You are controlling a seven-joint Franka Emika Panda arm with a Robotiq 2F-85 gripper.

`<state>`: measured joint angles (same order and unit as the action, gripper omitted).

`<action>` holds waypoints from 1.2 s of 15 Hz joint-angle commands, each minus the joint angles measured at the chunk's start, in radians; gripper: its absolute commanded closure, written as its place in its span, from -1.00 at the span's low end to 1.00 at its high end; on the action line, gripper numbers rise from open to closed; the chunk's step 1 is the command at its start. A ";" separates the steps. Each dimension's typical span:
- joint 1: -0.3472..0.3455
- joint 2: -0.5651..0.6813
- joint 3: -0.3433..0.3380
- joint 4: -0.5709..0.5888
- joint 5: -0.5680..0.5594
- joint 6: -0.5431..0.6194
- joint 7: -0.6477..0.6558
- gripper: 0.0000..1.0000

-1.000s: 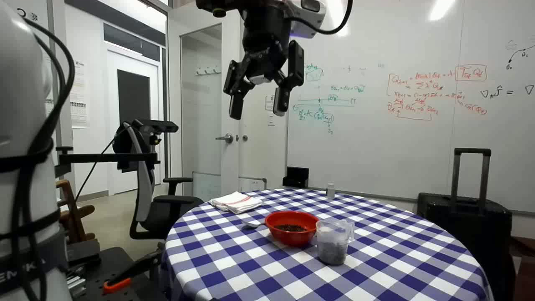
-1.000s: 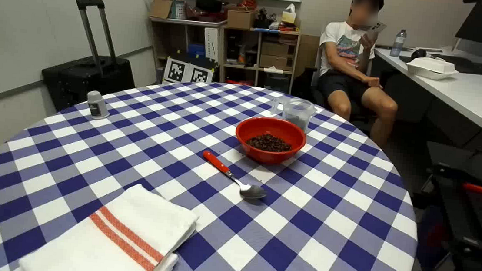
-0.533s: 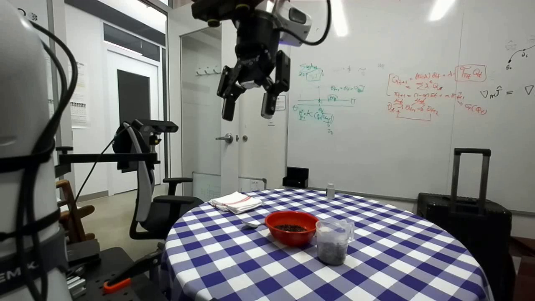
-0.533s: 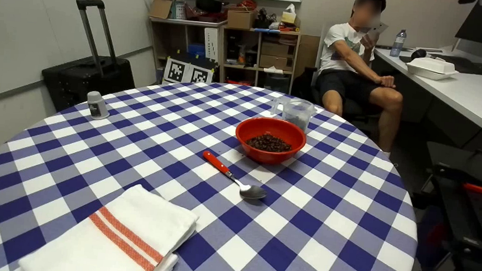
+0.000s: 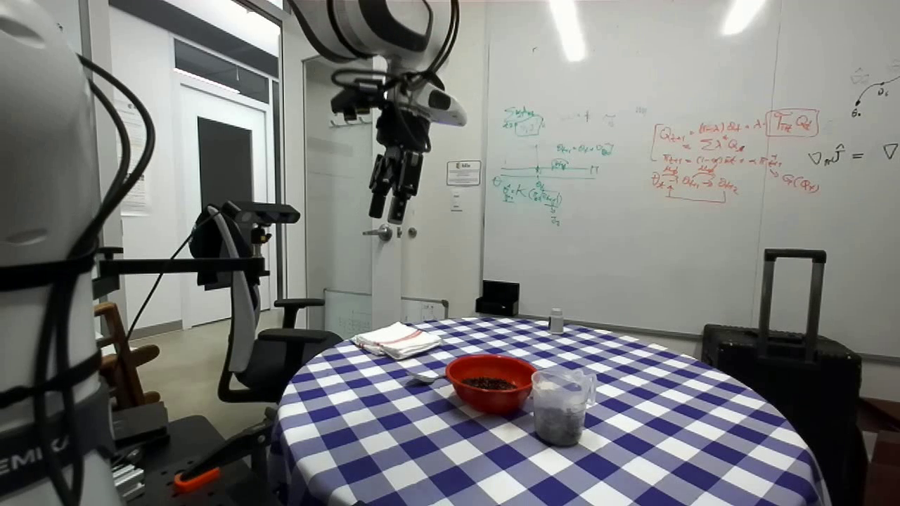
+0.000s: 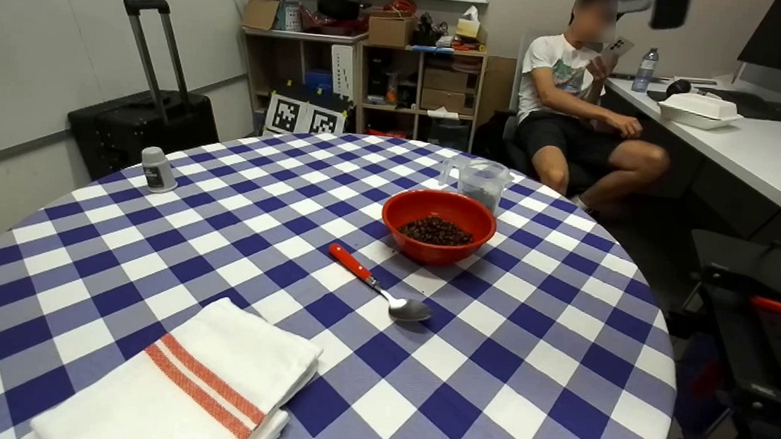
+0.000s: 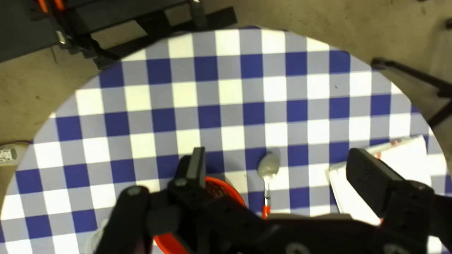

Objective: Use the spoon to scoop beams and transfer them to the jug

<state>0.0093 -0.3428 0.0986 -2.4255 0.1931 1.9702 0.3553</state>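
Note:
The spoon [image 6: 372,283], with a red handle and metal bowl, lies on the checkered cloth beside the red bowl [image 6: 433,253]. It also shows in the wrist view [image 7: 268,169], its handle end hidden by the gripper. Dark beans [image 6: 436,231] lie in the red bowl. The translucent jug [image 5: 559,414] stands upright close beside the bowl, its lower part dark; it is partly behind the bowl in an exterior view [image 6: 484,180]. My gripper [image 5: 387,208] is open and empty, high above the table. In the wrist view the spoon shows between its fingers [image 7: 277,160].
A folded white towel [image 6: 207,380] with red stripes lies near the spoon. A small grey container [image 6: 157,171] stands near the table's edge. A person [image 6: 565,86] sits beyond the table. A black suitcase [image 5: 780,393] and a chair [image 5: 242,316] stand around it.
My gripper has moved back and left in an exterior view, appears smaller and has turned. A dark blurred part now shows at the top right of an exterior view. The spoon, bowl and jug are unmoved.

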 commanded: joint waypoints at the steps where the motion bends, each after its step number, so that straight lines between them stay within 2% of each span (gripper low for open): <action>1: 0.013 0.227 0.054 0.146 0.025 0.230 0.161 -1.00; 3: 0.023 0.335 0.072 0.206 -0.037 0.353 0.224 -1.00; 5: 0.040 0.443 0.068 0.268 -0.138 0.422 0.267 -1.00; 8: 0.090 0.591 0.024 0.360 -0.313 0.444 0.337 -1.00; 11: 0.151 0.712 -0.038 0.452 -0.431 0.428 0.377 -1.00; 12: 0.169 0.749 -0.057 0.487 -0.454 0.424 0.387 -1.00; 18: 0.213 0.934 -0.126 0.686 -0.419 0.372 0.359 -1.00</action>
<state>0.1915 0.4977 0.0109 -1.8612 -0.2290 2.3879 0.7139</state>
